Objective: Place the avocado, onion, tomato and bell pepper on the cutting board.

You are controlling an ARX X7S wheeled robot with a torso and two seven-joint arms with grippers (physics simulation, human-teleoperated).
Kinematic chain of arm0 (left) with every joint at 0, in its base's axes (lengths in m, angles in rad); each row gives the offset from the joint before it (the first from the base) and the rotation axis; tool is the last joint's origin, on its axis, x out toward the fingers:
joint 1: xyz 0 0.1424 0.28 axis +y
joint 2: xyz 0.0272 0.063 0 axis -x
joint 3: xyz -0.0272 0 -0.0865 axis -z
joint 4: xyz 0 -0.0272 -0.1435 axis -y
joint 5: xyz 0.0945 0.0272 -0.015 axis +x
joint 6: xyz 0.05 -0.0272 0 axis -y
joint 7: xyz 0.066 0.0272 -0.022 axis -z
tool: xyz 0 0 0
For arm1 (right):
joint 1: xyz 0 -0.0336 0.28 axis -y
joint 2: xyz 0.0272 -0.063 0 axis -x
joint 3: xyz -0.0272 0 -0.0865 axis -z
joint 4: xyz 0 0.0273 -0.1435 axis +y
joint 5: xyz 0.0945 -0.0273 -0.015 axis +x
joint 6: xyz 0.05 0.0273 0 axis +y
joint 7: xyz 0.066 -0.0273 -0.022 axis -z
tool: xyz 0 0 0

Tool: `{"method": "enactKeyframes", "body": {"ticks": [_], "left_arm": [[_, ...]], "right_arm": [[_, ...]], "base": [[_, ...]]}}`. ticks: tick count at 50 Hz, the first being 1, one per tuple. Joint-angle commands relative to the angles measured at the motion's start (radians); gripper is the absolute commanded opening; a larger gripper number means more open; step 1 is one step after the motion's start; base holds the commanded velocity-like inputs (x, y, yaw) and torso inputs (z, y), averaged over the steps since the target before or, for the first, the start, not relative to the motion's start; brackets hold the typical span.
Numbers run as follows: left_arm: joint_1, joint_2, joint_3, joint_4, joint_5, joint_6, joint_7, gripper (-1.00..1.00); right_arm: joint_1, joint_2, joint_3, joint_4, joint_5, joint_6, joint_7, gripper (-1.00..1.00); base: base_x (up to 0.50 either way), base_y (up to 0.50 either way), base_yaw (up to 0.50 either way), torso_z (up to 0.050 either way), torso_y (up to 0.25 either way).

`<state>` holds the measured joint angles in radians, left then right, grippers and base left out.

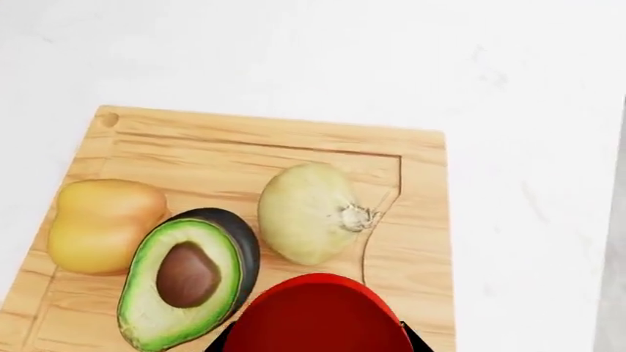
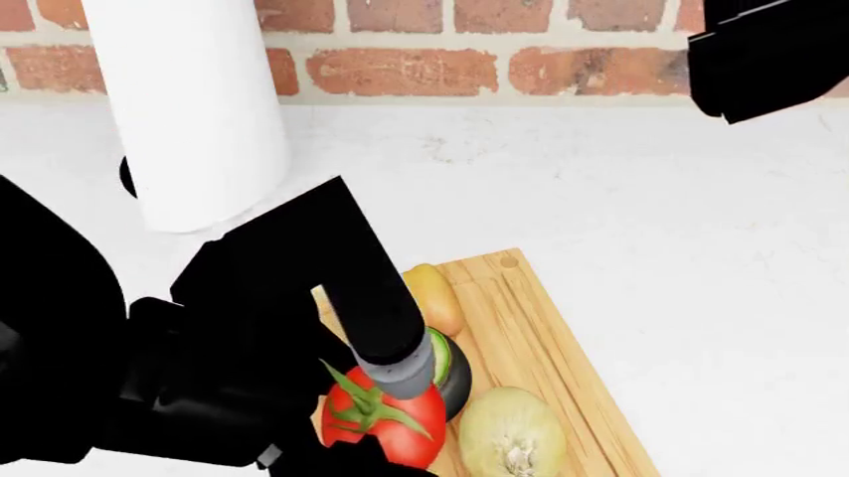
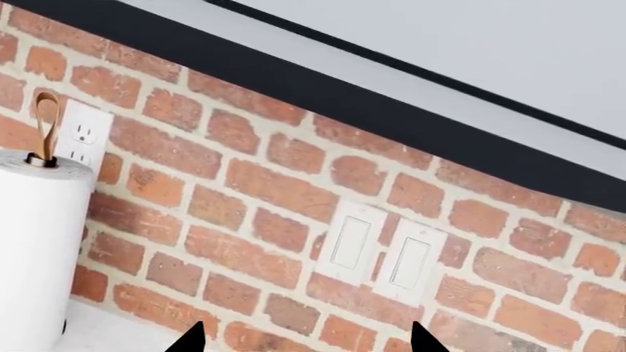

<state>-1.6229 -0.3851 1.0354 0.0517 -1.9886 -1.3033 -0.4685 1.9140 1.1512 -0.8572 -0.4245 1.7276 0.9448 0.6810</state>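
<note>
Left gripper is closed on the tomato: in the left wrist view the red fruit fills the space between the two dark fingertips, and from the head view the stem and green calyx face up beside the arm's grey cuff. Tomato sits low over the near part of the cutting board; can't tell if it's touching the wood. On the board already: avocado cut face up with the pit showing, right beside the tomato; onion just beyond, tuft end lying over the groove, close to the avocado but can't confirm contact; bell pepper on the avocado's other side, edges touching or nearly so. Free board is the strip behind the pepper and onion toward the hole corner, plus the border outside the groove. In the head view the board's right long edge runs diagonally with bare white counter past it, wide open to the right and back. Paper towel roll stands upright at back left, near the left arm, well apart from the board. Right gripper is raised, facing the brick wall with its switch plates; only two fingertips show, spread apart, nothing between them.
</note>
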Motion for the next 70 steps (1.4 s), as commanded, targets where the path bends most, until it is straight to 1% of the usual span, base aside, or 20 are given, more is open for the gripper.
{"method": "enactKeyframes", "body": {"ticks": [1, 5, 22, 36, 37, 49, 56, 65, 68, 70], "left_arm": [[0.022, 0.013, 0.017, 0.005, -0.007, 0.018, -0.011, -1.00], [0.035, 0.016, 0.023, 0.015, -0.004, 0.026, -0.016, -1.00], [0.061, 0.031, 0.033, -0.004, 0.068, 0.039, 0.033, -1.00], [0.051, 0.031, 0.043, -0.001, 0.073, 0.041, 0.030, -1.00], [0.047, 0.031, 0.043, -0.002, 0.067, 0.041, 0.027, 1.00], [0.027, 0.019, 0.041, 0.020, 0.021, 0.052, -0.012, 1.00], [0.008, 0.004, 0.037, 0.053, -0.042, 0.068, -0.059, 1.00], [-0.076, -0.060, 0.004, 0.122, -0.183, 0.111, -0.157, 1.00], [-0.099, -0.092, -0.015, 0.143, -0.211, 0.130, -0.184, 1.00], [-0.109, -0.111, -0.031, 0.160, -0.200, 0.133, -0.189, 1.00]], "right_arm": [[-0.004, 0.013, 0.008, -0.008, 0.003, -0.001, 0.002, 1.00], [-0.002, 0.017, 0.010, -0.011, 0.007, 0.001, 0.004, 1.00], [-0.024, 0.031, 0.016, -0.026, 0.012, -0.012, 0.009, 1.00], [-0.024, 0.031, 0.021, -0.025, 0.013, -0.008, 0.009, 1.00], [-0.024, 0.030, 0.022, -0.025, 0.013, -0.008, 0.010, 1.00], [-0.019, 0.022, 0.026, -0.020, 0.011, -0.003, 0.008, 1.00], [-0.020, 0.025, 0.029, -0.025, 0.016, -0.002, 0.011, 1.00], [0.009, 0.013, 0.036, -0.019, 0.035, 0.021, 0.022, 1.00], [0.019, 0.007, 0.039, -0.020, 0.049, 0.027, 0.033, 1.00], [0.026, 0.003, 0.040, -0.020, 0.057, 0.032, 0.037, 1.00]], "base": [[0.00, 0.00, 0.00, 0.000, 0.000], [0.00, 0.00, 0.00, 0.000, 0.003], [0.00, 0.00, 0.00, 0.000, 0.000], [0.00, 0.00, 0.00, 0.001, 0.001], [0.00, 0.00, 0.00, 0.000, 0.000], [0.00, 0.00, 0.00, 0.000, 0.000], [0.00, 0.00, 0.00, 0.000, 0.000], [0.00, 0.00, 0.00, 0.000, 0.000], [0.00, 0.00, 0.00, 0.000, 0.000], [0.00, 0.00, 0.00, 0.000, 0.000]]}}
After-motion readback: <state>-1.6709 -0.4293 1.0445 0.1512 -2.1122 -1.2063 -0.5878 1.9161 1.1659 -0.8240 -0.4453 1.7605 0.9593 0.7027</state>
